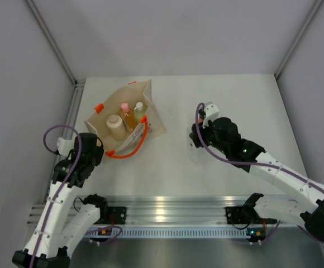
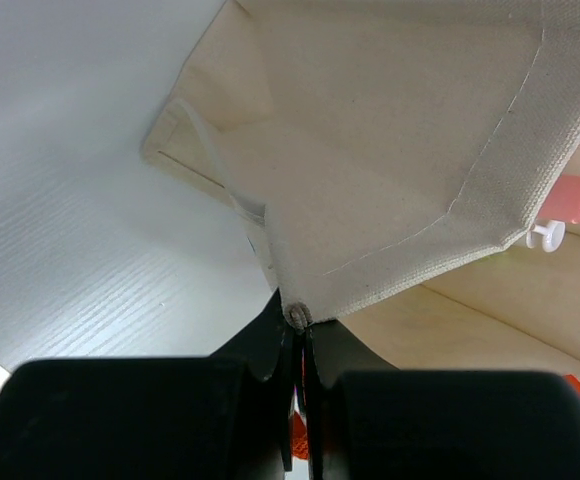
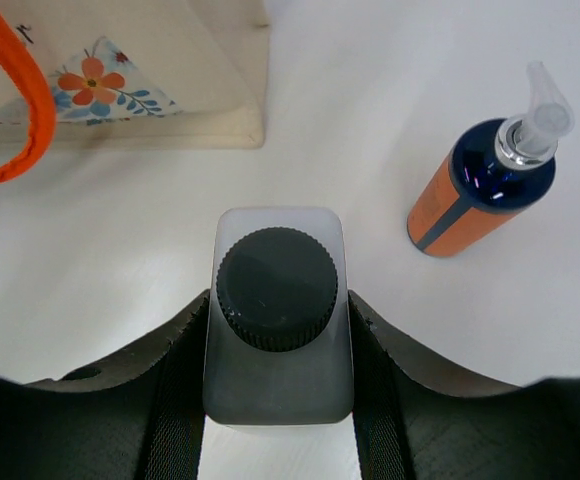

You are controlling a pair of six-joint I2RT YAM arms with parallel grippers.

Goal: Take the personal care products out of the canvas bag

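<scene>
Canvas bag (image 2: 390,180) looks limp, left fingers (image 2: 255,350) pinching its rim; right fingers (image 3: 175,400) clamp the clear bottle (image 3: 278,300) by its sides, likely slick

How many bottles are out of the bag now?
Two are out: the orange bottle stands on the table and the right gripper holds the clear bottle; the left gripper pinches the canvas bag. Three left inside: cream bottle, peach bottle, yellow-green bottle.
</scene>
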